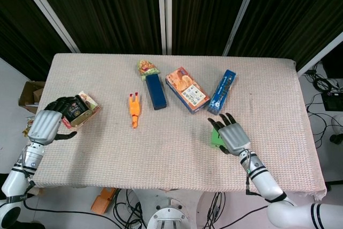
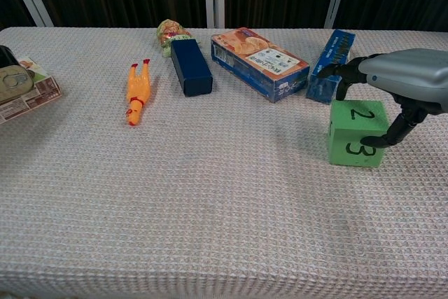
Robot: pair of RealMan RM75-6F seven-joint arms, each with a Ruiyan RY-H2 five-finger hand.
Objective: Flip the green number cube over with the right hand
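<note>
The green number cube stands on the table at the right, with a 2 on top and a 3 facing me. My right hand arches over it. Its thumb presses the front face beside the 3, and its fingers curl down behind the far edge. In the head view the right hand covers most of the cube. My left hand is at the table's left edge, fingers curled over a tin can on a small box.
A slim blue box lies just behind the cube, close to the fingers. An orange-and-blue snack box, a dark blue box, a small snack packet and a rubber chicken lie across the middle. The table's right edge is near.
</note>
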